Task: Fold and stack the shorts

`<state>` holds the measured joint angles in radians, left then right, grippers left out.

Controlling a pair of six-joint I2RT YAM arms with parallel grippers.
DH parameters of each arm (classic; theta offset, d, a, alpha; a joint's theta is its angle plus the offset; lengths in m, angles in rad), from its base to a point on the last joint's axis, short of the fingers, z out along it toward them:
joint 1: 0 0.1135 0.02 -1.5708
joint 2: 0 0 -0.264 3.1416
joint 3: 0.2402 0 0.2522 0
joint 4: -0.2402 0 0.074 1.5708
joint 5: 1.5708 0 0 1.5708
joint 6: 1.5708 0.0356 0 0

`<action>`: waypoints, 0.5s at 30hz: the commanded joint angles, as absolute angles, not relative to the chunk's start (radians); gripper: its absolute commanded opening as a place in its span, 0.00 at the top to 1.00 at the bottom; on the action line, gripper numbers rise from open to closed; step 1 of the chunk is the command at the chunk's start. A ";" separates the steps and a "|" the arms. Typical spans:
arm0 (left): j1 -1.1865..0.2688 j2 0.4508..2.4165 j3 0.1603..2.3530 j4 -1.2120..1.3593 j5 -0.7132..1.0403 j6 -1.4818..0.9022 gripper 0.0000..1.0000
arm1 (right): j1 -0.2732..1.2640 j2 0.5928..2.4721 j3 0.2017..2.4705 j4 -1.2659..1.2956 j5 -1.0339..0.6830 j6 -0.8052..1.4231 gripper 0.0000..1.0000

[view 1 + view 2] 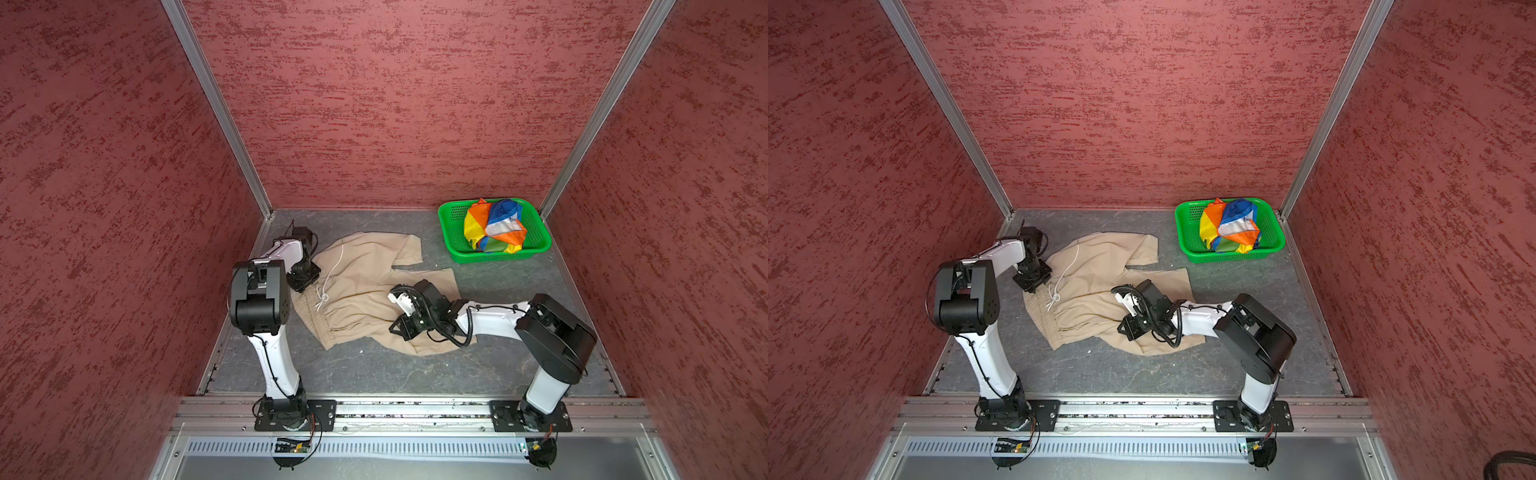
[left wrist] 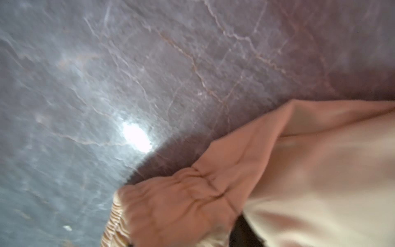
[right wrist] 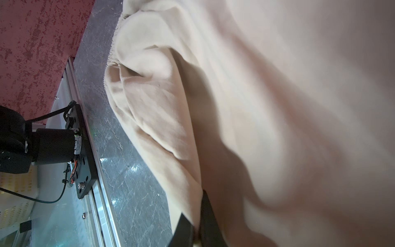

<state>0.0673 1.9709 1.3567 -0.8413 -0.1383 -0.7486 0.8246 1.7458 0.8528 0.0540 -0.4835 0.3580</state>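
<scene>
The beige shorts [image 1: 365, 282] [image 1: 1100, 282] lie spread on the grey table, their white drawstring [image 1: 328, 278] across the front. My left gripper [image 1: 302, 284] [image 1: 1032, 282] sits at the far-left end of the waistband. In the left wrist view the gathered waistband [image 2: 181, 203] bunches over the jaws, and one dark finger [image 2: 242, 232] shows beside it. My right gripper [image 1: 397, 330] [image 1: 1126, 328] [image 3: 197, 231] is shut, pinching a fold of the same shorts at their near right. The rainbow-striped shorts [image 1: 494, 226] [image 1: 1229, 226] lie crumpled in the basket.
A green perforated basket [image 1: 498, 255] [image 1: 1233, 257] stands at the back right corner. Red textured walls close in the table on three sides. An aluminium rail [image 1: 411, 409] with both arm bases runs along the near edge.
</scene>
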 commanded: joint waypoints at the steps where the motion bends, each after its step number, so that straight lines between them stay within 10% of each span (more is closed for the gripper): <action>1: 0.073 1.933 1.346 -0.742 -0.085 -0.769 0.96 | 0.820 1.702 0.823 0.037 -0.475 0.396 0.92; 4: 0.072 1.912 1.387 -0.730 -0.023 -0.747 1.00 | 0.819 1.670 0.802 0.027 -0.453 0.420 0.84; 11: 0.021 1.785 1.516 -0.732 0.034 -0.598 1.00 | 0.728 1.488 0.896 -0.098 -0.320 0.395 0.14; 15: -0.030 1.670 1.484 -0.630 0.038 -0.515 1.00 | 0.625 1.414 0.982 -0.125 -0.222 0.362 0.02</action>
